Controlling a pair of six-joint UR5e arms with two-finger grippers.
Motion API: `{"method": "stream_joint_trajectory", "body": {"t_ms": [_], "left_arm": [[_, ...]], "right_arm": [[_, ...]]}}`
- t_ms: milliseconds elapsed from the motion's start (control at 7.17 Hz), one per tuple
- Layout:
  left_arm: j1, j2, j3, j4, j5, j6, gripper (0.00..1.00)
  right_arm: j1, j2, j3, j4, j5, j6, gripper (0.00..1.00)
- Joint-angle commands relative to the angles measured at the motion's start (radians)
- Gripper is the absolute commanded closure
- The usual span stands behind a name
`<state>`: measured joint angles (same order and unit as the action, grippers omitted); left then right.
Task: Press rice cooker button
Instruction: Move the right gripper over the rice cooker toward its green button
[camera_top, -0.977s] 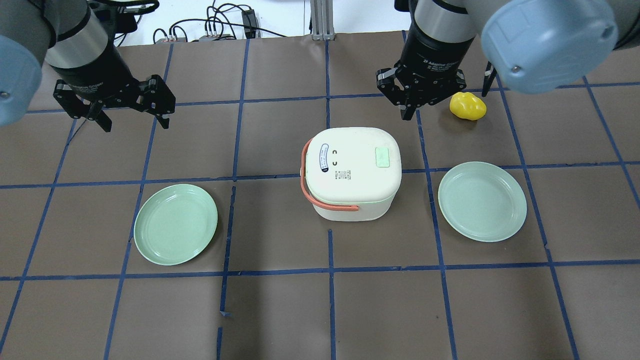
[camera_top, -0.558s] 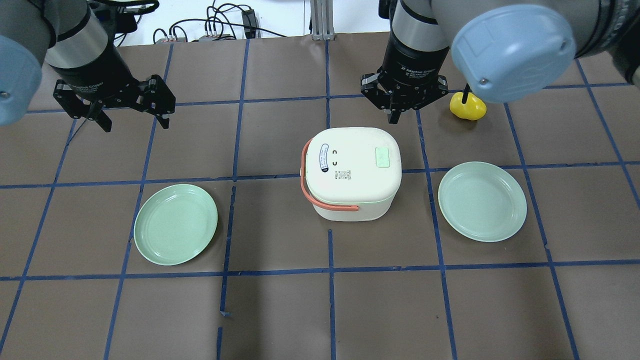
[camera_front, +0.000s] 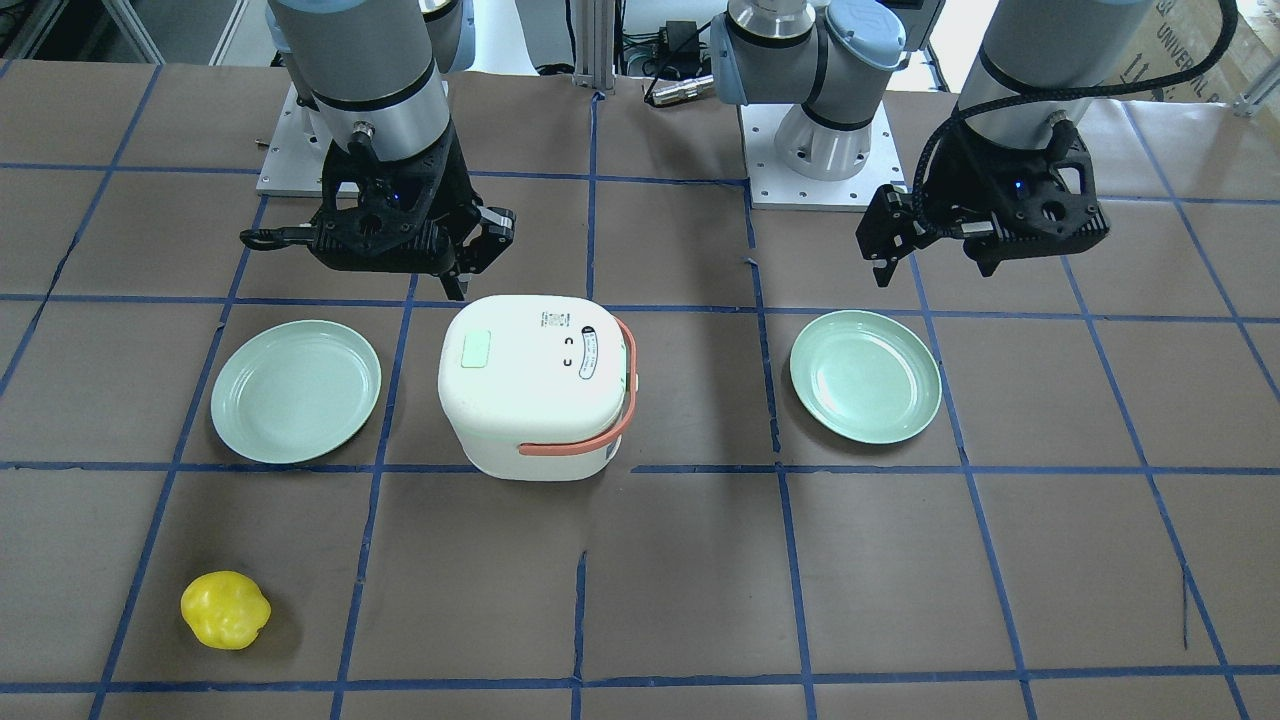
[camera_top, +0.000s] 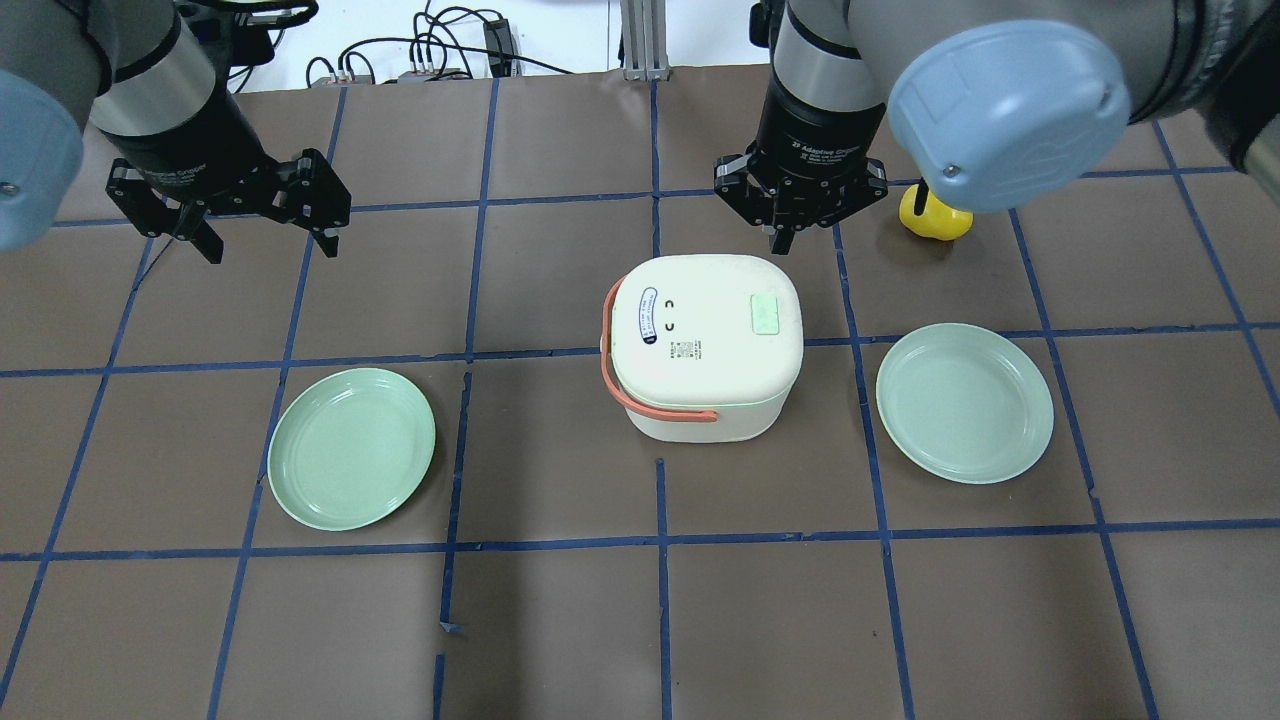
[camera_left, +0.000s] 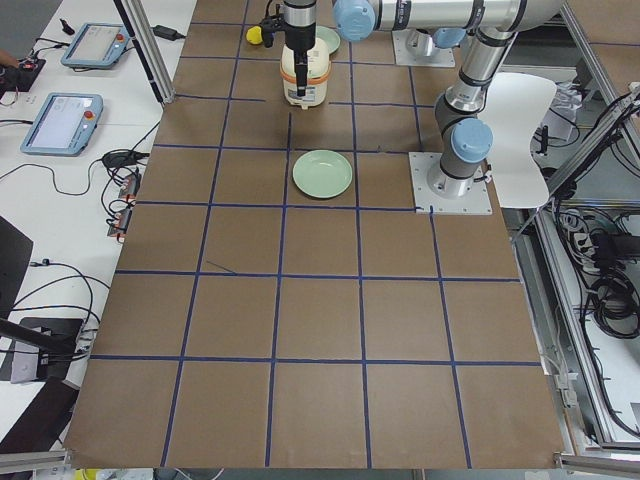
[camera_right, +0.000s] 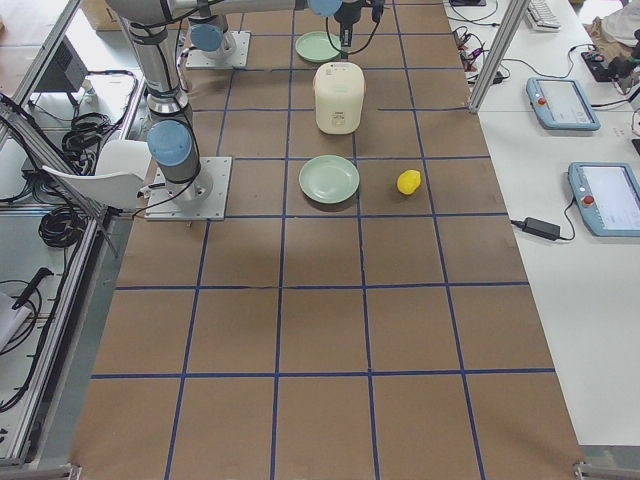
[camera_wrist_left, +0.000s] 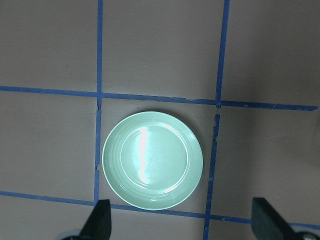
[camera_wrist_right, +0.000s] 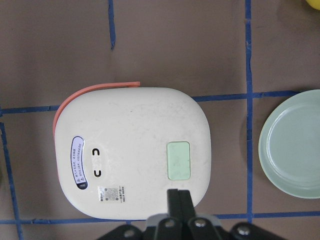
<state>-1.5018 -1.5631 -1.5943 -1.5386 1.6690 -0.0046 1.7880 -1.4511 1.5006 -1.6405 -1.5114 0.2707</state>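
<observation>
The white rice cooker (camera_top: 700, 340) with an orange handle stands at the table's middle. Its pale green button (camera_top: 765, 313) is on the lid and also shows in the right wrist view (camera_wrist_right: 178, 160). My right gripper (camera_top: 785, 235) is shut and empty. It hangs over the cooker's far edge, and in the wrist view (camera_wrist_right: 178, 200) its fingertips sit just beside the button. It appears to be above the lid, not touching. My left gripper (camera_top: 270, 245) is open and empty, far to the left, above a green plate (camera_wrist_left: 152, 160).
Two pale green plates lie either side of the cooker, one on the left (camera_top: 351, 448) and one on the right (camera_top: 965, 402). A yellow toy fruit (camera_top: 945, 222) lies beyond the right plate, partly hidden by my right arm.
My right gripper has moved left toward the cooker's far edge and its fingers have stayed closed together. The left arm has not moved.
</observation>
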Motion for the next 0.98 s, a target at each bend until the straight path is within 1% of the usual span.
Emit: {"method": "stream_joint_trajectory", "body": {"t_ms": [0,558,698,837], "left_arm": [[0.000,0.000,-0.001,0.000,0.000,0.000,0.00],[0.000,0.000,0.000,0.000,0.000,0.000,0.00],[0.000,0.000,-0.001,0.000,0.000,0.000,0.00],[0.000,0.000,-0.001,0.000,0.000,0.000,0.00]], "right_arm": [[0.007,0.029,0.000,-0.002,0.003,0.007,0.93],[0.014,0.043,0.026,-0.002,-0.001,0.007,0.94],[0.014,0.050,0.044,-0.022,-0.004,-0.007,0.94],[0.013,0.066,0.065,-0.085,-0.010,-0.016,0.94]]}}
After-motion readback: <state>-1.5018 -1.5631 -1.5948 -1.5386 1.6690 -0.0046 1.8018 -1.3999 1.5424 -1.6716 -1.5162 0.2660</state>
